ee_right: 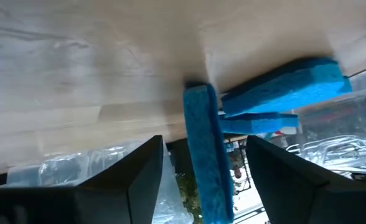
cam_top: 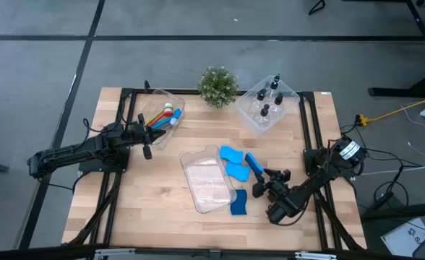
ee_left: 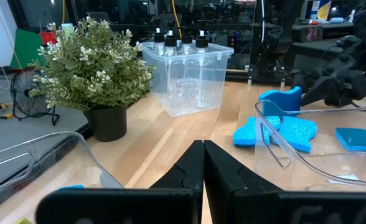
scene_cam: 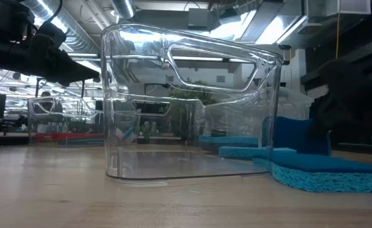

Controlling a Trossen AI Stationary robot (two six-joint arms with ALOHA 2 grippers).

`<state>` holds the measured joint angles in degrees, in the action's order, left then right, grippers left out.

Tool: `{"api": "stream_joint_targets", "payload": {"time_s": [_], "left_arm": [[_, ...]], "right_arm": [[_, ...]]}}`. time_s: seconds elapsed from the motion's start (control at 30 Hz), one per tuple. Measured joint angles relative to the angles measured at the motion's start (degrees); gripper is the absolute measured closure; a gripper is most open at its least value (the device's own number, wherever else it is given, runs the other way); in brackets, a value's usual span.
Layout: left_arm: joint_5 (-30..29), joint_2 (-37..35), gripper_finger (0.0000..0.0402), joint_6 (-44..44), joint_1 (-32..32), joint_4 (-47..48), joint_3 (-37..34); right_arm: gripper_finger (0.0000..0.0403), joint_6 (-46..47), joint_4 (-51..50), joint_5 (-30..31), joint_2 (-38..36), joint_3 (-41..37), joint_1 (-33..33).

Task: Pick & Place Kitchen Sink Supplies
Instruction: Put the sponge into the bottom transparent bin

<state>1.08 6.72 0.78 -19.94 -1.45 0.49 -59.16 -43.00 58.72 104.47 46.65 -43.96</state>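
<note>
Right gripper (cam_top: 258, 178) spread around upright blue sponge (cam_top: 254, 165), not clenched; left gripper (cam_top: 147, 134) closed empty beside brush bin (cam_top: 170, 101).

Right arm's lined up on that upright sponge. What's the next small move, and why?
Probably close the right gripper on the blue sponge. The wrist view shows the sponge standing on edge between the open fingers, untouched. The empty clear bin sits alongside, ready for it. The left gripper waits shut near the brush bin.

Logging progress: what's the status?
Left end effector shut, empty, by brush bin. Right end effector open around upright sponge. Middle bin empty.
</note>
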Motion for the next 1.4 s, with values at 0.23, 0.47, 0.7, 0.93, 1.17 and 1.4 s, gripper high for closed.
{"api": "stream_joint_targets", "payload": {"time_s": [0.23, 0.47, 0.7, 0.93, 1.17, 1.4], "left_arm": [[0.0, 0.0, 0.0400, 0.0, 0.0, 0.0, 0.0], [0.0, 0.0, 0.0400, 0.0, 0.0, 0.0, 0.0], [0.0, 0.0, 0.0400, 0.0, 0.0, 0.0, 0.0], [0.0, 0.0, 0.0400, 0.0, 0.0, 0.0, 0.0], [0.0, 0.0, 0.0400, 0.0, 0.0, 0.0, 0.0], [0.0, 0.0, 0.0400, 0.0, 0.0, 0.0, 0.0]], "right_arm": [[0.0177, 0.0, -0.1, -1.5, 0.0, 0.0, 2.2], [0.0212, -2.7, -0.1, -2.4, 0.0, 0.0, 4.2], [0.0313, -4.6, 2.1, -3.3, 0.0, 0.0, 4.6], [0.0388, -3.7, 8.9, 0.2, 0.0, 0.0, 4.6], [0.0379, 8.8, 9.3, 4.7, 0.0, 2.7, 4.2], [0.0381, 30.5, 6.3, 4.7, -0.1, 9.3, 4.3]]}}
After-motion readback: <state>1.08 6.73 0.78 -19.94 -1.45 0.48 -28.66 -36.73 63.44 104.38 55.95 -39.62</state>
